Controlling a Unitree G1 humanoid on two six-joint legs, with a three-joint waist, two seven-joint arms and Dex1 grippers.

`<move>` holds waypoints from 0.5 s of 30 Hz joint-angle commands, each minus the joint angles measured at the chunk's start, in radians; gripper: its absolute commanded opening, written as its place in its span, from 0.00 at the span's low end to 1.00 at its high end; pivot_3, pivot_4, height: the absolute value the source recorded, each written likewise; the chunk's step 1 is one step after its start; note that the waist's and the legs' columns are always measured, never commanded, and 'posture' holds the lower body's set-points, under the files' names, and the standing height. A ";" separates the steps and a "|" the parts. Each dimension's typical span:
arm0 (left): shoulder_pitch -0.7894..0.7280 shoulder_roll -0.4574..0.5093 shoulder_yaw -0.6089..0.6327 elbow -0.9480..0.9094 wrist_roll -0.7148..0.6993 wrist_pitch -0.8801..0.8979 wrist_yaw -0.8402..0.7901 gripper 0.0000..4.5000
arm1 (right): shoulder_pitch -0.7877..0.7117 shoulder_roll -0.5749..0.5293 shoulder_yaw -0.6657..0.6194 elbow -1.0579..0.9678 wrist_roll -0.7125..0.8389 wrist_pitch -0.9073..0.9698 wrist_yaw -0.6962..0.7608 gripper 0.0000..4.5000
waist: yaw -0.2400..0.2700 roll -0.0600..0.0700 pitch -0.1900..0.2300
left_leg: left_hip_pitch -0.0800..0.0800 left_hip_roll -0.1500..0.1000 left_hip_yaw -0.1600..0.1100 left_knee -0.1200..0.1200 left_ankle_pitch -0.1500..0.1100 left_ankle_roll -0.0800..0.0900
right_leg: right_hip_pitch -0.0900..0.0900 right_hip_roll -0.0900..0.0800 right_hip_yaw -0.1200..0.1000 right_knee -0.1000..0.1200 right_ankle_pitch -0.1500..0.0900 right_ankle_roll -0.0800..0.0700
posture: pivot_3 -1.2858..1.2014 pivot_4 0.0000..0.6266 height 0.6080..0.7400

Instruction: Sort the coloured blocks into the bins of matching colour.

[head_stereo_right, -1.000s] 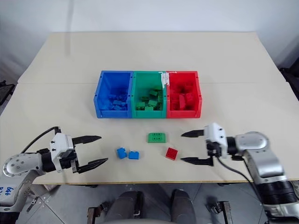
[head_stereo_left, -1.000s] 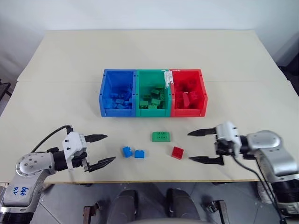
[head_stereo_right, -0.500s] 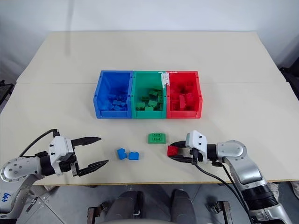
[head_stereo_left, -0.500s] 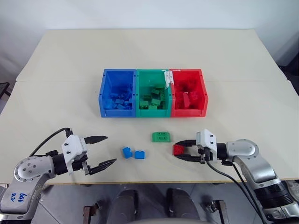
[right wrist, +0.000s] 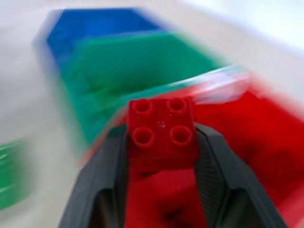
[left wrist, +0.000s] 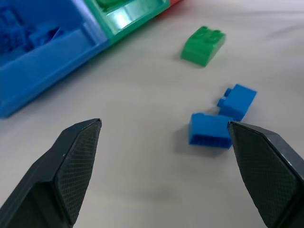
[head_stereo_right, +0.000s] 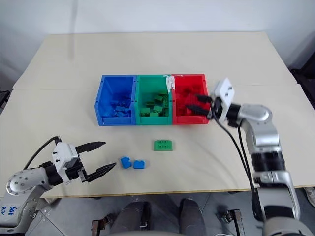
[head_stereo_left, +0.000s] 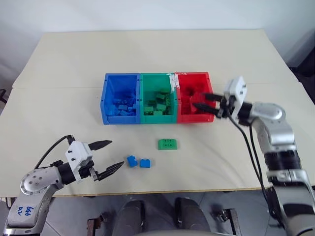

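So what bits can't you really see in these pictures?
- Red block: in the head views the right gripper hides it over the red bin.
- Bricks inside the blue bin and green bin: piled together, too small to count.
- Bins in the right wrist view: blurred.
- Left gripper: both fingers cut off by that view's edge.

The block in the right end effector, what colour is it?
Red. The block pinched in the right end effector shows best in the right wrist view.

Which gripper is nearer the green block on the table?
Left. The left gripper hangs open beside the two blue blocks, short of the green block; the right gripper holds the red block at the red bin.
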 commanded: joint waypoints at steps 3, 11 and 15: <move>0.037 -0.007 0.036 -0.053 0.014 -0.022 0.037 1.00 | -0.148 0.038 -0.012 0.233 -0.073 -0.138 -0.053 0.56 | -0.001 0.000 0.000 | -0.002 0.000 -0.001 0.000 0.000 0.000 | 0.000 0.000 -0.002 0.001 0.000 0.000 | 0.52 0.24 1.00; 0.075 -0.009 0.042 -0.076 0.011 -0.031 0.044 1.00 | -0.109 -0.020 -0.054 0.201 -0.019 -0.148 0.121 1.00 | -0.005 0.000 0.000 | -0.004 -0.001 -0.003 0.000 -0.001 0.001 | 0.000 -0.001 -0.004 0.000 0.000 0.000 | 0.52 0.24 1.00; 0.008 0.005 -0.003 -0.056 0.014 -0.027 0.021 1.00 | 0.063 -0.128 -0.151 0.060 0.111 -0.137 0.295 1.00 | 0.014 0.000 0.000 | -0.004 -0.001 -0.003 0.000 -0.001 0.001 | 0.001 -0.001 -0.005 -0.001 0.000 0.000 | 0.52 0.24 1.00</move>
